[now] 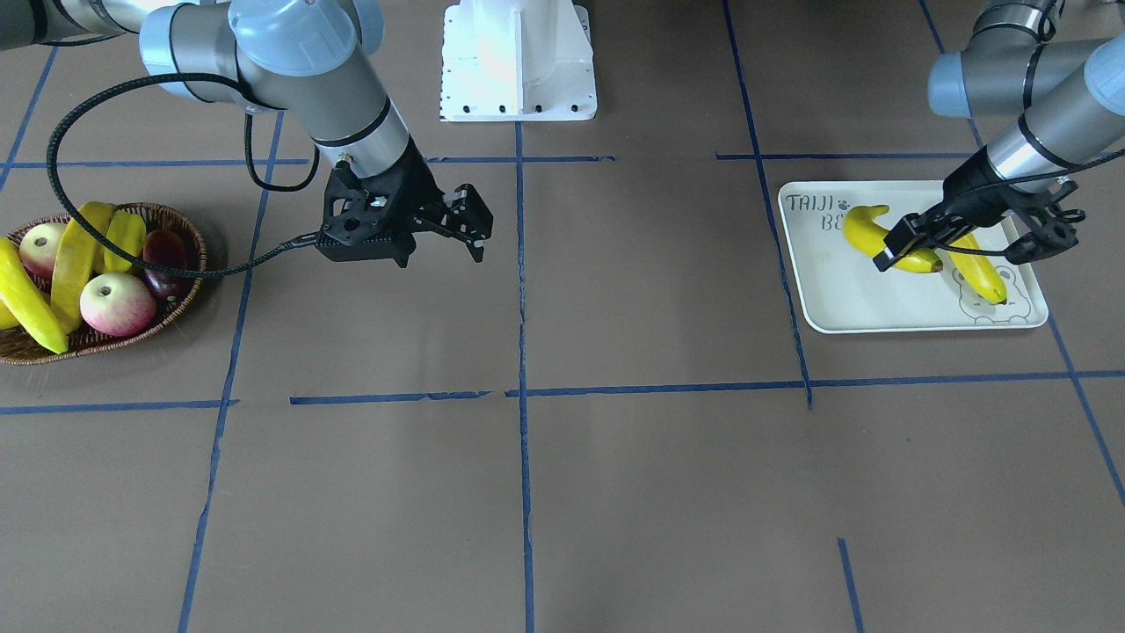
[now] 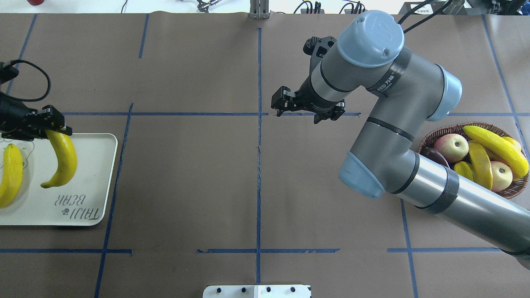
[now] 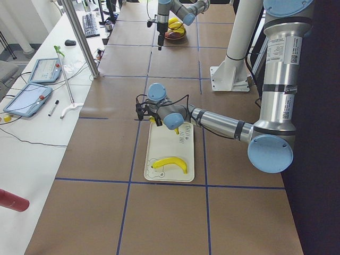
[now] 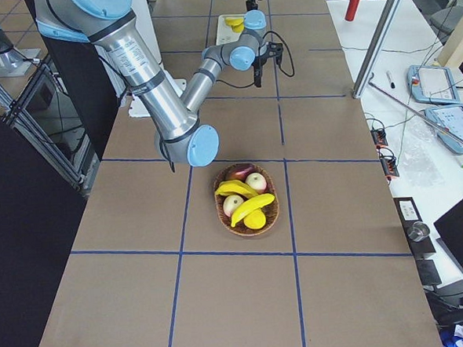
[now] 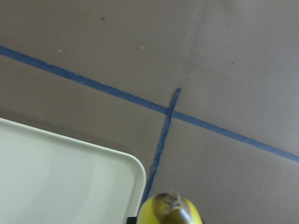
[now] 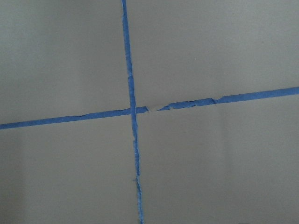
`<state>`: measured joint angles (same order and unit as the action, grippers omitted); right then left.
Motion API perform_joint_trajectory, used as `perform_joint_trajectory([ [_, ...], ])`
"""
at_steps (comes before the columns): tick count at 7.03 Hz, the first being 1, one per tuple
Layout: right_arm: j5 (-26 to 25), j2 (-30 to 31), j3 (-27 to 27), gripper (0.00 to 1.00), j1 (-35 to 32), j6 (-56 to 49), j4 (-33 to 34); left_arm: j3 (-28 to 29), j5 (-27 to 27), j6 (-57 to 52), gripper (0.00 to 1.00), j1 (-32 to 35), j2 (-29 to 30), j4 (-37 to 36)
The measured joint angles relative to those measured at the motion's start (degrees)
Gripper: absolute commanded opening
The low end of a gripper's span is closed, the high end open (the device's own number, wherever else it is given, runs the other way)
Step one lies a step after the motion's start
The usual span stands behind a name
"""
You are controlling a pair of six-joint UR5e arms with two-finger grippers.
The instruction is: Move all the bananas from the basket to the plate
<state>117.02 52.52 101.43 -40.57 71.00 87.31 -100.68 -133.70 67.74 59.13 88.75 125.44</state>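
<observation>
The cream plate (image 1: pixel 861 299) (image 2: pixel 95 182) lies at the table's end on my left side. One banana (image 1: pixel 983 272) (image 2: pixel 10 174) rests on it by the drawn bear. My left gripper (image 1: pixel 905 244) (image 2: pixel 54 124) is shut on the far end of a second banana (image 1: pixel 870 230) (image 2: pixel 62 159), low over the plate; its dark tip (image 5: pixel 170 210) shows in the left wrist view. The wicker basket (image 1: pixel 189 237) (image 2: pixel 439 132) holds another long banana (image 1: pixel 26 299) (image 2: pixel 497 149). My right gripper (image 1: pixel 470 230) (image 2: pixel 283 103) hangs open and empty over the table's middle.
In the basket with the banana are two apples (image 1: pixel 117 303), a dark purple fruit (image 1: pixel 165 259) and a ridged yellow-green star fruit (image 1: pixel 75 255). The white robot base (image 1: pixel 518 61) stands mid-table at my side. Blue tape lines (image 6: pixel 133 112) cross the brown surface.
</observation>
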Motion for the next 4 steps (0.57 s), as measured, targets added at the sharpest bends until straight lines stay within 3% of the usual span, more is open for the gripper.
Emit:
perform_joint_trajectory([
  [2, 2.4, -0.1, 1.0, 1.0, -2.8, -7.2, 6.7, 0.1, 0.2, -3.6, 0.0, -0.1, -3.6, 0.1],
  [4, 3.5, 0.3, 1.5, 1.0, -4.0, -10.2, 9.0, 0.2, 0.3, -6.8, 0.04, -0.3, -6.4, 0.2],
])
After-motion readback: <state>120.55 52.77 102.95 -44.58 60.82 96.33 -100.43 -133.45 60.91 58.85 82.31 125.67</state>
